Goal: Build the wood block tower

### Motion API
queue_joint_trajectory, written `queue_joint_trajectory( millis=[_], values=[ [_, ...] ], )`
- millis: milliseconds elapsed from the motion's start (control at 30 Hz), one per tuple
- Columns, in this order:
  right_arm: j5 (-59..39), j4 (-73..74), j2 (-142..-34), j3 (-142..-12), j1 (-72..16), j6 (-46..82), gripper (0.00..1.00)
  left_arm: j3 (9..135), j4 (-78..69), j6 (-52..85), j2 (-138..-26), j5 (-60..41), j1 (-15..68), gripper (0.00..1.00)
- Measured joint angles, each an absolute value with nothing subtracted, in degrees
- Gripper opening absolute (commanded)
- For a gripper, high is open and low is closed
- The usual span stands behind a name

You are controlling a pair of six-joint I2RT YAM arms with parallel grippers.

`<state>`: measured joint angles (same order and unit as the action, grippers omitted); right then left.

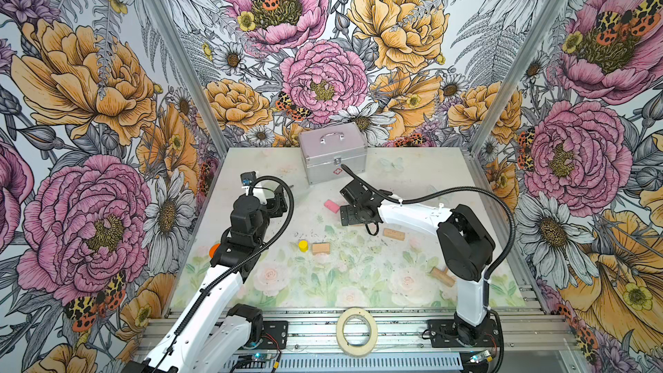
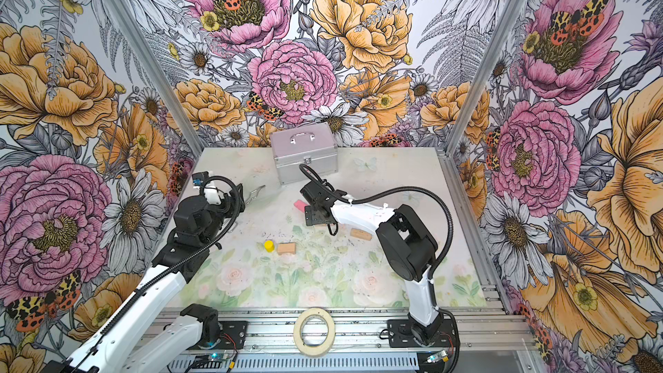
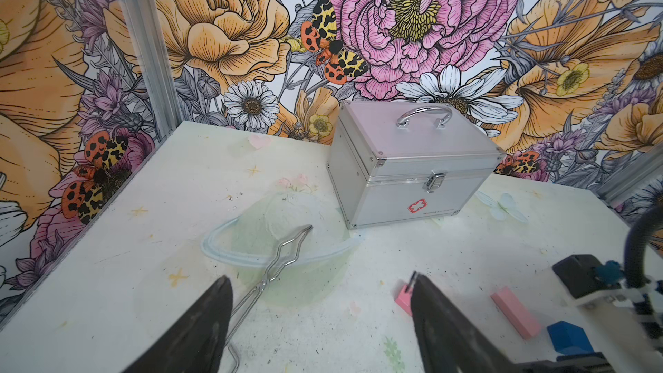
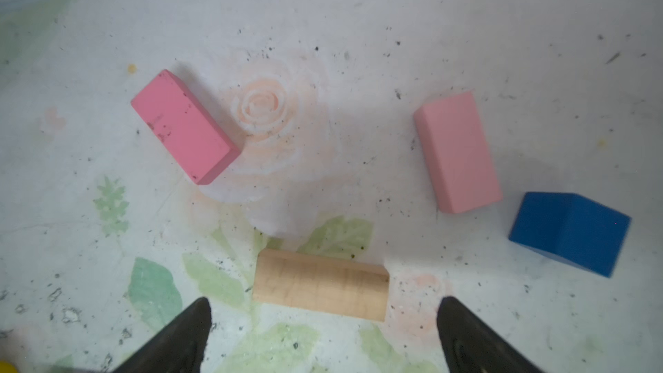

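Right gripper point(image 4: 324, 301): jaws spread wide, holding nothing, above the middle of the desk point(image 1: 405, 170).
Tan brick point(image 4: 320, 285): flat on the desk just ahead of the jaws, long axis running jaw to jaw.
Coming move: you likely need to advance, or turn the wrist to pinch its short width.
Left gripper point(image 3: 319, 278): open, empty, farther off toward the far left corner.
Tower: unstarted; pink bricks point(image 4: 184, 127) and blue block point(image 4: 570, 231) lie apart.

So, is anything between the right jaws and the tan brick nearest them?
Nothing visible. The tan brick lies flat, framed by the open right jaws. The dark pink brick, pale pink brick and blue block lie apart from it.
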<state>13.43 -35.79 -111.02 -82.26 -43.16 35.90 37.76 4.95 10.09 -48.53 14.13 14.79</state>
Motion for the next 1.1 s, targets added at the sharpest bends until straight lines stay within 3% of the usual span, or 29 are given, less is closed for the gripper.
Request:
queue_joint_trajectory(
  millis=[167, 500, 1100],
  values=[
    [15.3, -37.9, -104.8, -79.6, -43.2, 36.4, 0.99, 37.8, 5.0, 10.1, -48.5, 14.1, 14.8, 0.79],
    [19.9, -42.3, -82.8, -62.3, -41.5, 45.5, 0.92, 37.8, 5.0, 10.1, -47.7, 14.1, 14.9, 0.80],
    [13.6, -36.9, -90.8, -55.2, -36.4, 51.0, 0.91, 37.8, 5.0, 10.1, -47.6, 14.1, 15.3, 0.80]
  ],
)
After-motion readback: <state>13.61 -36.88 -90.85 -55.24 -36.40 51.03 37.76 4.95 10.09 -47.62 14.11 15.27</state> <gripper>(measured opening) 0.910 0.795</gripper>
